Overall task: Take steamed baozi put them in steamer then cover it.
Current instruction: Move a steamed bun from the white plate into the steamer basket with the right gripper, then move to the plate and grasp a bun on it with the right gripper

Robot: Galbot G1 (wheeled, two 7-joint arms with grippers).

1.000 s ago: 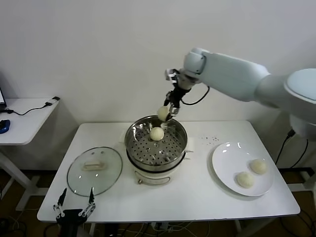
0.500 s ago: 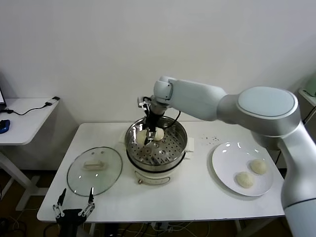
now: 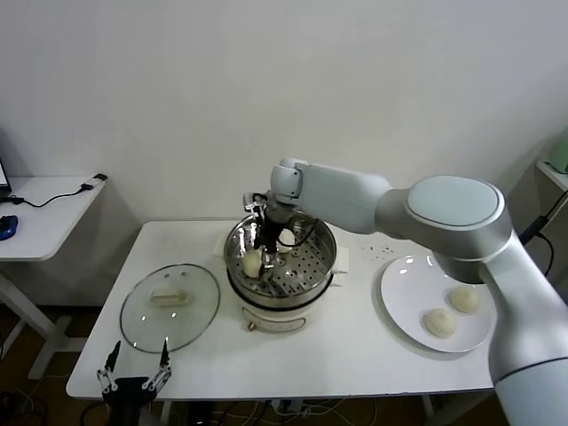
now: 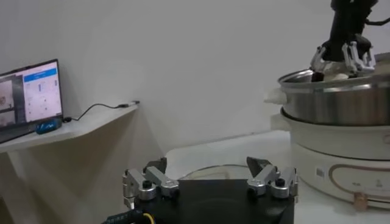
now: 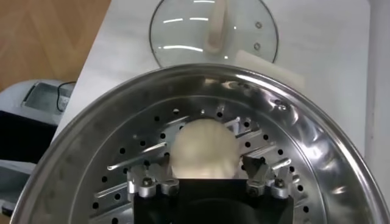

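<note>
The right gripper [image 3: 264,241] reaches down into the round shiny stainless-steel steamer [image 3: 280,259], which stands on its white electric base in the middle of the white table [image 3: 355,355]. In the right wrist view its two fingers [image 5: 144,184] stand wide apart, and one small round cream-white baozi [image 5: 203,150] lies on the perforated tray just in front of them, between the fingertips but not squeezed by them; I cannot tell if the pads touch its sides. In the head view this bun [image 3: 253,262] sits at the steamer's left part, just below the gripper, and a second cream-white bun [image 3: 286,238] lies on the tray a little farther back, partly hidden behind the arm. Two more cream-white buns [image 3: 452,311] rest side by side on the flat white round plate [image 3: 401,284] at the right of the table, well apart from the steamer. The round glass lid with a pale handle [image 3: 169,306] lies flat on the table at the left of the steamer, near it but not touching. The left gripper [image 3: 134,376] hangs low at the front edge of the table, near the lid, with its fingers spread and nothing between them; it is idle.
</note>
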